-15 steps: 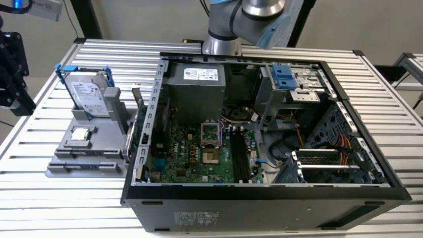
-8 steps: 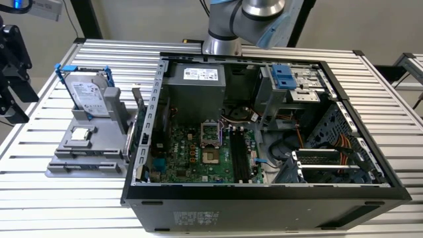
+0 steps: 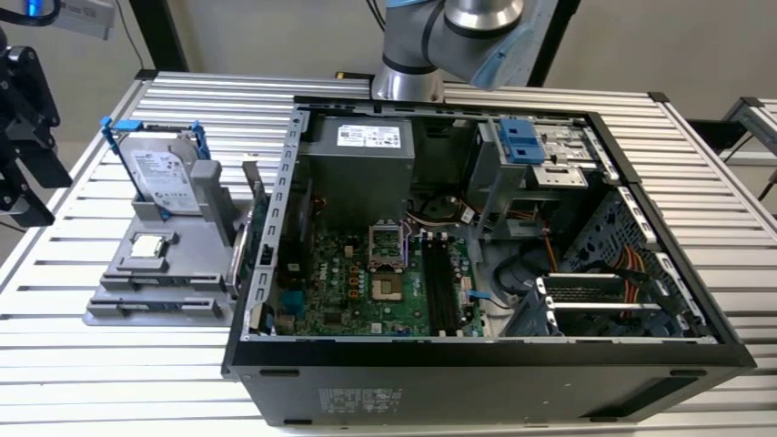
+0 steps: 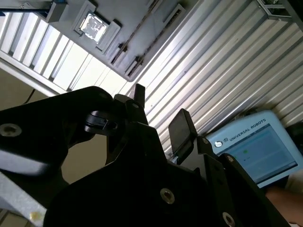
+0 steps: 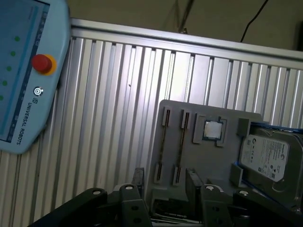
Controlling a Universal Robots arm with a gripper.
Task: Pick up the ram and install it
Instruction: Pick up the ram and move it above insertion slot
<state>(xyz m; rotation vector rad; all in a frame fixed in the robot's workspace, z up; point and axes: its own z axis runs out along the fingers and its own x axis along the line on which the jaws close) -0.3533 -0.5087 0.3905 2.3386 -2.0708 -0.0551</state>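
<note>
1. We saw the hand (image 5: pixel 164 173) hanging above the grey tray (image 5: pixel 222 161), over the end of the tray that carries two narrow holders. Its two black fingers (image 5: pixel 138 177) were spread apart with nothing between them. The second wrist view showed the same empty gap at the hand (image 4: pixel 158 101).
2. We took the ram (image 5: pixel 162 145) to be the thin strip standing on edge in one of the tray's two holders, with a clip at each end. A like strip sat in the holder beside it. We could not tell the colour of either.
3. A hard drive (image 5: pixel 265 158) stood on the same tray and a square chip (image 5: pixel 213 130) lay on it, both beside the holders.
4. The open computer case (image 3: pixel 486 364) stood on the bench (image 3: pixel 218 100) just beside the tray, on the exterior view's right of it. Its long black slots (image 3: pixel 438 282) looked unfilled, so we judged the ram not yet picked up.
5. We judged the ram light, stiff and thin, and easily harmed at its chips and contact edge. The safest hold seemed a pinch across its two flat faces, near the middle of the upper edge, so that it would lift level and not twist.
</note>
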